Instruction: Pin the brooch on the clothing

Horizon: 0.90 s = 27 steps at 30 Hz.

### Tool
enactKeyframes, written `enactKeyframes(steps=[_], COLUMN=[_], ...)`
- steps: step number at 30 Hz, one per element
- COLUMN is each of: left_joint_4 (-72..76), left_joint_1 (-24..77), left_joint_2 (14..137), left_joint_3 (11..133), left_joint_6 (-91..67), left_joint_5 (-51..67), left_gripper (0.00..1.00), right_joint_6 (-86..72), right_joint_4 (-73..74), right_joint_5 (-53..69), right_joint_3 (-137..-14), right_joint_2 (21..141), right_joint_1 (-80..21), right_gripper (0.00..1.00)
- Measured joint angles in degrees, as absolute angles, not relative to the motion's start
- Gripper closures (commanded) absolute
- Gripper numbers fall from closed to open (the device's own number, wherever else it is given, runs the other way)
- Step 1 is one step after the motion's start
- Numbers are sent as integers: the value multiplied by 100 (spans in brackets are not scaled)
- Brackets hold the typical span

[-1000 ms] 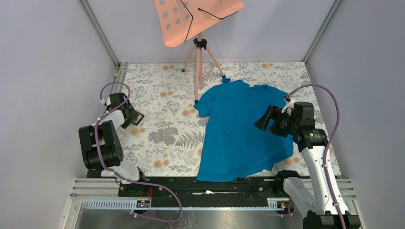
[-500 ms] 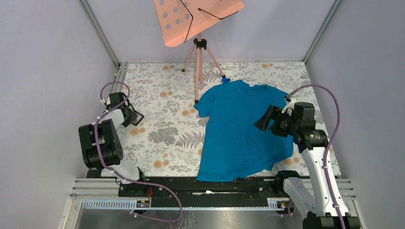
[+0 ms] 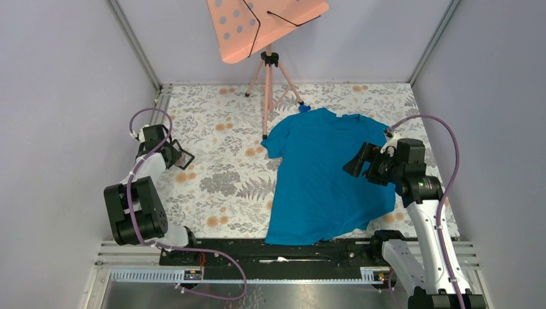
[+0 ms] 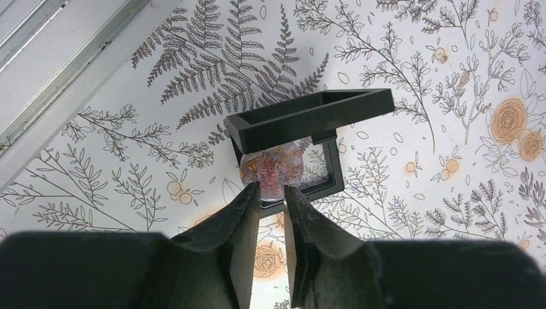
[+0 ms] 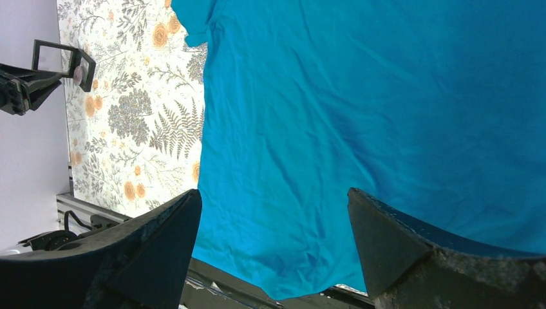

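**A:** Where is the small round pale brooch (image 4: 272, 168), the one with the rust-speckled face?

**B:** At the far left of the table, at the mouth of the open black square frame (image 4: 309, 119). The left gripper (image 4: 272, 193) has its two fingers slightly apart at the disc's lower rim. The face stands nearly upright, with the frame's lid tilted above it. I judge it is not yet gripped and not clear of the frame.

**A:** And the plain teal-blue short-sleeved T-shirt (image 3: 328, 174)?

**B:** It lies flat, well apart from the brooch and on the robot's right. Its long axis runs far to near, collar away from the arm bases and hem at the near edge. The near sleeve points towards the left arm.

**A:** Which arm is nearer to what?

**B:** The left arm is close to the brooch. The right gripper (image 5: 272, 196) hangs over the shirt's right side with its fingers spread wide and nothing between them.

**A:** So what does the move turn on?

**B:** A carry to the right across the floral tablecloth (image 3: 219, 187), from the frame to the shirt's chest.

**A:** What stands in the way?

**B:** First the frame lid, so the brooch probably needs lifting up and back. Then there is the pink tripod (image 3: 267, 84) under the salmon perforated board (image 3: 264, 19). One of its legs comes down just beyond the sleeve. A tiny bright-blue lump (image 3: 304, 108) sits by the collar, off the likely path.

**A:** Is the brooch's back visible?

**B:** No. I cannot tell how the pin lies.
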<state>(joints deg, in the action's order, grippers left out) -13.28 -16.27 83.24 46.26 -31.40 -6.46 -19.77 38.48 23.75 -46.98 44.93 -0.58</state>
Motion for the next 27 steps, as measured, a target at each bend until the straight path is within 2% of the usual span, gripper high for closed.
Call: enactKeyframes(steps=[3,12,24,27], left_joint_4=[-1328,-1332,-1361,-1356], left_joint_1=[-1627,-1627,-1627,-1627], left_joint_2=[8294,8420,9032,9061], left_joint_3=[4626,4626,4709,4729], left_joint_6=[-3138,-3127,-3107,-3105], left_joint_5=[-644,-631,-617,-620], left_gripper=[75,44,44,50], right_joint_6=[-1981,-1984,-1986,-1986], right_joint_4=[3848,3857,3868,3870], right_joint_5=[2375,2377,2475,2477], right_joint_3=[-4685,-4611,-4598,-4598], right_joint_2=[4493,4458,4434,4434], right_joint_1=[-58,-58,-58,-58], right_gripper=[9,9,9,9])
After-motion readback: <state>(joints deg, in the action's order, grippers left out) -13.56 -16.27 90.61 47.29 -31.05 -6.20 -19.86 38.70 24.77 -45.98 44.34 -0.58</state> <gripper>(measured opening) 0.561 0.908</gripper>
